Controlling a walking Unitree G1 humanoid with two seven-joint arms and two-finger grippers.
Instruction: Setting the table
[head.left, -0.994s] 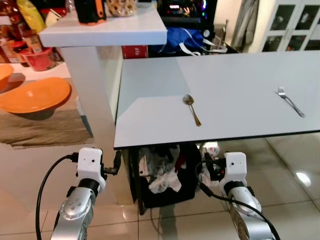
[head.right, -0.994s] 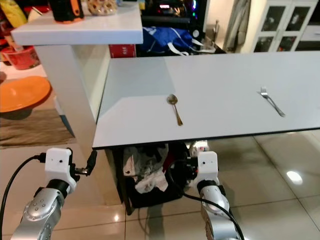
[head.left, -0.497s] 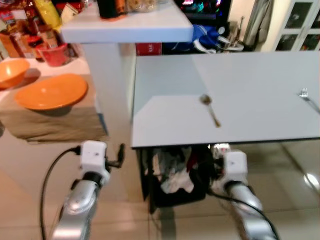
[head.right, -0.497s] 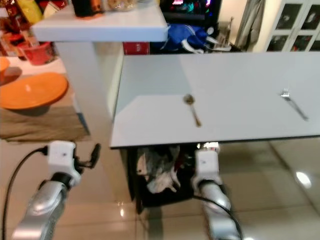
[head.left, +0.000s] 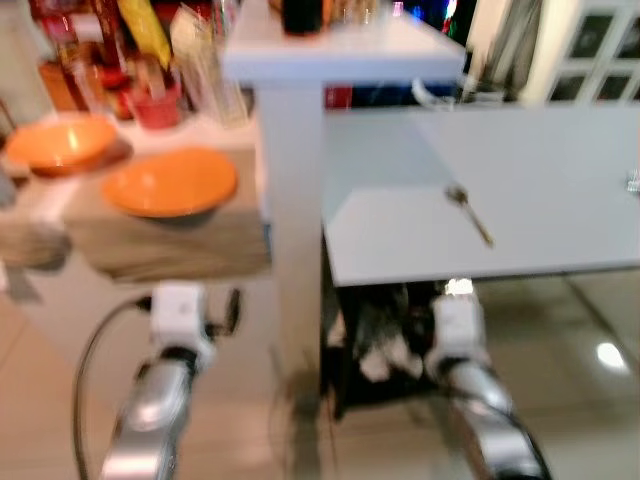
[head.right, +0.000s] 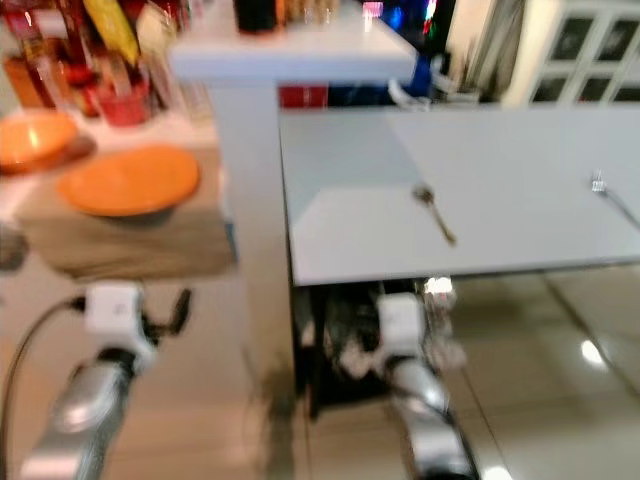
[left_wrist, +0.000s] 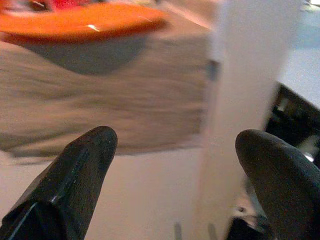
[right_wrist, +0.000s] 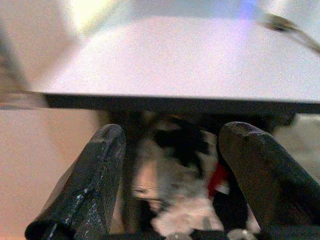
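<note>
Hanging low, the left gripper (left_wrist: 172, 165) and right gripper (right_wrist: 172, 170) spread wide, holding nothing. Beyond the right fingers (right_wrist: 95, 175), a silver metal spoon (head.left: 469, 211) lies on the white rectangular table (head.left: 560, 190).

View swung toward the robot's left, and blurred

The whole scene has slid rightward across both eye views: the spoon (head.left: 468, 211) now lies right of centre, the fork (head.right: 612, 196) sits at the right edge, and the orange plate (head.left: 169, 181), an orange bowl (head.left: 58, 143) and bottles (head.left: 140, 45) have come further into sight at left. That is the camera turning; the things kept their places.
</note>
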